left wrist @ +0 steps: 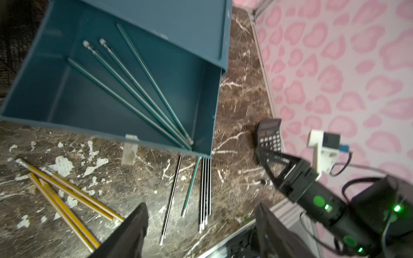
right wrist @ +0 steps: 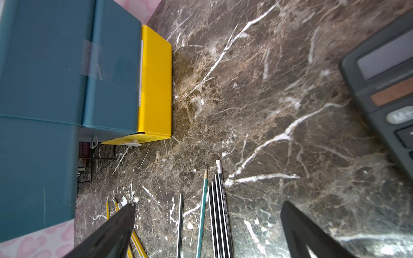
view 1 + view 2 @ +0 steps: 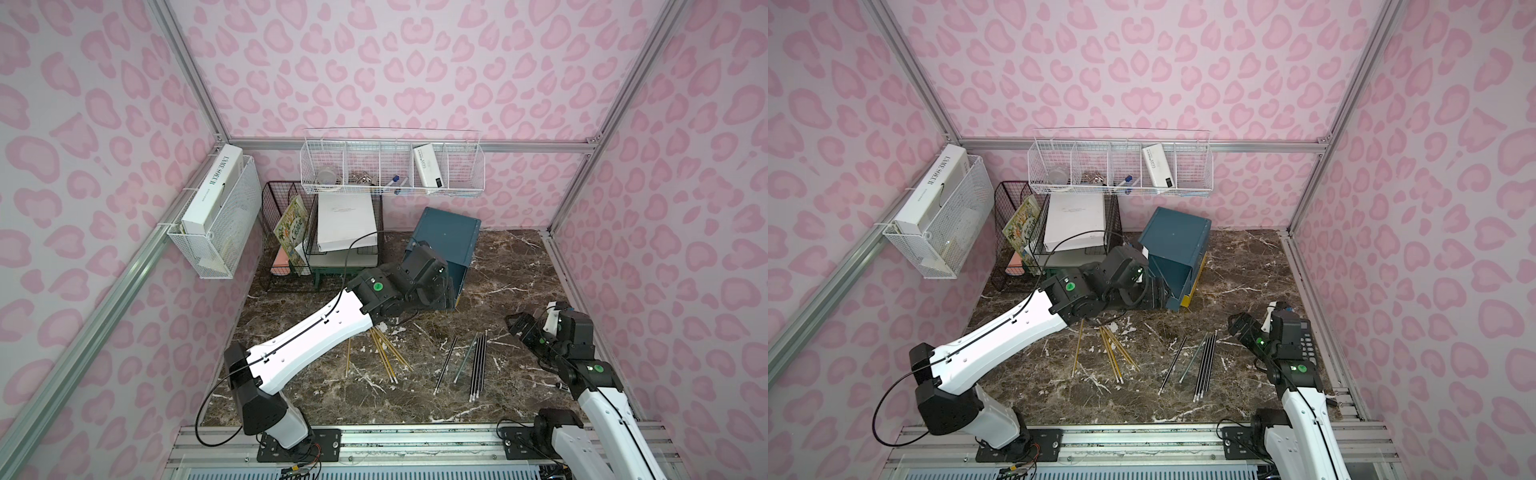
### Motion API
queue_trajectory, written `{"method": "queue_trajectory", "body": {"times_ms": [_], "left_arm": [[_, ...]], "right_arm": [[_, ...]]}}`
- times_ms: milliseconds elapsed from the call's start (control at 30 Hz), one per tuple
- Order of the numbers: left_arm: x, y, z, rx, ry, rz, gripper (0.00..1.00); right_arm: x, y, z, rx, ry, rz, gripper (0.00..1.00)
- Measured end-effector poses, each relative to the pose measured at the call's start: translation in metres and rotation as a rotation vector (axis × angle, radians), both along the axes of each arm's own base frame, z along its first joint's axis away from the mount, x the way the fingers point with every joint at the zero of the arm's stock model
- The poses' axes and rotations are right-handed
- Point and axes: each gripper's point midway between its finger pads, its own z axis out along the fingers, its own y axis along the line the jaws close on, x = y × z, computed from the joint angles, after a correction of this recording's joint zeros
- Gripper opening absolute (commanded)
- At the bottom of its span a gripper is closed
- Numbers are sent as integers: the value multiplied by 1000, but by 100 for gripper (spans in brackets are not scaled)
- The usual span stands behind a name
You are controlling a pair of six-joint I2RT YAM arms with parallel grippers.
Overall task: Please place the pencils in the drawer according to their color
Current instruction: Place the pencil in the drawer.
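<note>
The dark-teal drawer cabinet (image 3: 446, 232) (image 3: 1177, 232) stands at the back of the table. One teal drawer (image 1: 111, 100) is pulled out, with several teal pencils (image 1: 138, 89) fanned inside. The yellow drawer (image 2: 154, 84) at the bottom sticks out a little. My left gripper (image 1: 201, 214) (image 3: 442, 296) hangs open and empty over the open drawer's front. On the table lie several yellow pencils (image 3: 386, 353) (image 1: 67, 196), one teal pencil (image 3: 465, 359) (image 2: 202, 212) and several black pencils (image 3: 478, 361) (image 2: 220, 212). My right gripper (image 2: 210, 212) (image 3: 515, 324) is open and empty, to the right of the black pencils.
A black calculator (image 1: 268, 136) (image 2: 384, 78) lies by the right wall beside my right arm. A black wire file rack (image 3: 291, 237) with books and paper stands at the back left. White wire baskets hang on the back wall (image 3: 390, 166) and the left wall (image 3: 216, 216).
</note>
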Motion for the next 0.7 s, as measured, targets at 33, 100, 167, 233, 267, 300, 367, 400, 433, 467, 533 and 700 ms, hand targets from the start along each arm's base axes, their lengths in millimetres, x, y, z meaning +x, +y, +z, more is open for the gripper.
{"method": "queue_trajectory", "body": {"times_ms": [33,100,167,233,267,300,367,400,433,467,533,700], "left_arm": [[-8,0,-5,29,-20,-32,75],[-21,-3,-12,70,-58,-95,75],[-33,-8,-19,114,-105,-162,75],[-43,-12,-27,157,-137,-220,75],[-48,-14,-33,182,-154,-250,75],[-51,-16,-37,199,-164,-270,75],[-55,-20,-49,233,-184,-311,75],[-56,-21,-57,251,-186,-325,75],[-57,-21,-67,274,-183,-339,75],[-58,-23,-77,298,-178,-355,75],[-61,-27,-92,333,-169,-390,75],[-64,-49,-123,380,-128,-473,73]], "right_arm": [[-1,-1,1,-4,-10,-7,100],[-3,-4,0,-5,-18,-25,100],[-5,-5,-4,3,-11,-38,100],[-6,-5,-12,12,12,-51,100],[-7,-6,-17,15,28,-57,100],[-8,-6,-21,14,42,-57,100],[-9,-6,-29,14,64,-59,100],[-10,-7,-31,10,72,-64,100],[-10,-7,-33,10,77,-64,100],[-10,-7,-35,10,82,-64,100],[-10,-7,-38,10,90,-64,100],[-10,-7,-50,9,134,-63,100]]}}
